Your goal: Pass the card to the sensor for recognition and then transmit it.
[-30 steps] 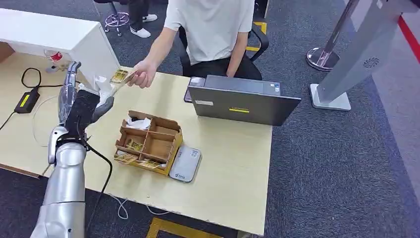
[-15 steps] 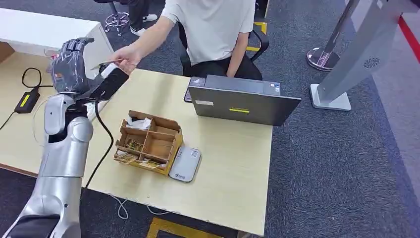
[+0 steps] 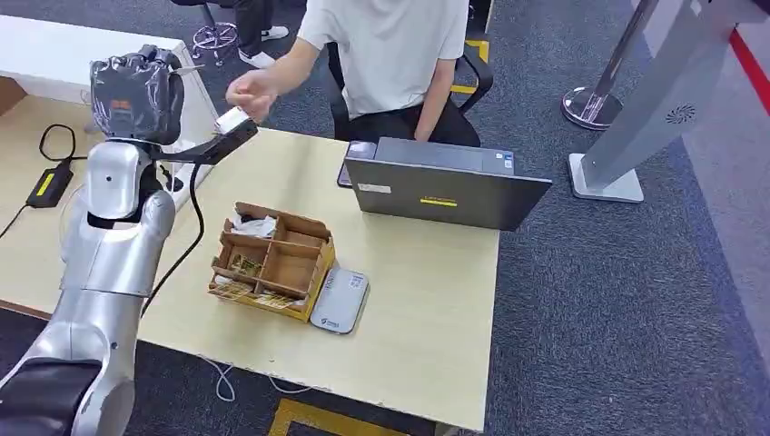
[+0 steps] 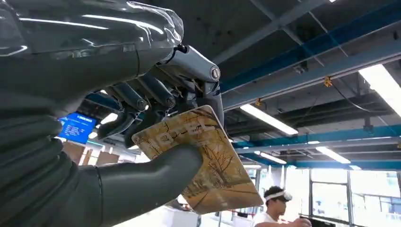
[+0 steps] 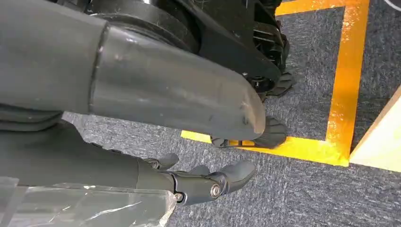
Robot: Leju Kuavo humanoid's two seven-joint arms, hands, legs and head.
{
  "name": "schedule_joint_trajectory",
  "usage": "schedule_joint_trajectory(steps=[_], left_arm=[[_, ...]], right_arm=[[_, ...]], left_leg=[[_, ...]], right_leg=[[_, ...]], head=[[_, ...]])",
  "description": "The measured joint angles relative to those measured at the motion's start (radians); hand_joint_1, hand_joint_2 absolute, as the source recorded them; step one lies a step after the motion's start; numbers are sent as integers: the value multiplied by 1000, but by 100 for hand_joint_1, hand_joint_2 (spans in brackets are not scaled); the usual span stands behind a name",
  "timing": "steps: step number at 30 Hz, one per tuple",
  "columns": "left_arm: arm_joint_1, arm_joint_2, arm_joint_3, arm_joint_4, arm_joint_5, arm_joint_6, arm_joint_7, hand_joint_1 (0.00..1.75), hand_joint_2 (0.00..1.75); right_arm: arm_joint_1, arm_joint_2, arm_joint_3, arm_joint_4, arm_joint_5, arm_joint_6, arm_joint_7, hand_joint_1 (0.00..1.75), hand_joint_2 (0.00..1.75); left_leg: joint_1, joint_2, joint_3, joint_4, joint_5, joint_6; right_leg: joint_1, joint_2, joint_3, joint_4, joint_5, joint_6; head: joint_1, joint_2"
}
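The left hand is raised high beyond the cardboard organiser, thumb and fingers clamped on the card. Right of it, a person's hand hovers. The right hand hangs empty, fingers apart.

1. My head cam sits high on the body, looking forward and down over the wooden table, far enough to take in the laptop, the cardboard organizer and the seated person across it.
2. My left wrist cam sits close behind the left hand, tilted up at ceiling beams and lights; the hand and its card fill the near field.
3. My right wrist cam sits close behind the right hand, facing down at grey carpet and yellow floor tape.
4. Head and left wrist views share the raised left hand. Right wrist view catches a table corner.
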Motion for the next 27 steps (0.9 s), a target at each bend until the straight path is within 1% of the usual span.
schedule_joint_trajectory(steps=[4, 5, 7, 9, 12, 16, 19, 21, 23, 27], left_arm=[[11, -19, -18, 1, 23, 0, -21, 175, 175], [22, -29, -25, -6, 34, 0, -38, 175, 175], [74, -52, -42, -56, 47, -8, -60, 175, 175], [137, -87, -73, -117, 48, -37, -74, 175, 175], [240, -127, -152, -225, 38, -80, -79, 175, 175], [331, -162, -250, -318, 28, -138, -81, 175, 175], [378, -172, -321, -359, 20, -185, -69, 175, 175], [395, -176, -354, -370, 20, -217, -55, 175, 175], [402, -176, -374, -373, 21, -258, -32, 175, 175], [407, -175, -389, -369, 17, -323, 14, 175, 175]], right_arm=[[0, 2, 1, 1, 3, -1, 3, 0, 0], [0, 2, 1, 2, 3, -2, 5, 0, 0], [1, 2, 1, 2, 0, -7, 10, 0, 0], [2, 3, 1, 4, -4, -15, 11, 0, 0], [3, 3, -2, 5, -12, -18, 10, 0, 0], [6, 3, -6, 6, -16, -31, 9, 0, 0], [6, 4, -11, 7, -20, -37, 8, 0, 0], [6, 4, -18, 8, -22, -40, 10, 0, 0], [7, 4, -24, 9, -24, -47, 15, 0, 0], [10, 4, -33, 9, -30, -55, 26, 0, 0]], left_leg=[[0, 0, 0, 0, 0, 0], [0, 0, 0, 0, 0, 0], [-1, 0, 0, 0, 0, 0], [-1, -1, 0, 0, 0, 0], [-1, -1, -1, 0, -1, 1], [-1, 0, -1, 0, -2, 2], [-1, -1, -1, 0, -2, 2], [-1, -1, -1, 0, -2, 2], [-1, 0, -1, 0, -2, 2], [-1, 0, 0, 0, -2, 2]], right_leg=[[0, 0, 0, 0, 0, 0], [0, 0, 0, 0, 0, 0], [-1, 0, 0, 0, 0, 0], [-1, -1, 0, -1, 0, 0], [-1, 0, 0, -2, -1, 1], [-1, 0, 0, -2, -1, 1], [0, -1, 0, -2, -1, 1], [0, -1, 0, -2, -1, 1], [0, -1, 0, -1, -1, 1], [0, -1, 0, -1, -1, 1]], head=[[0, 0], [0, 0], [-2, 0], [-1, 0], [0, 0], [0, 0], [0, 0], [0, 0], [0, 0], [0, 0]])
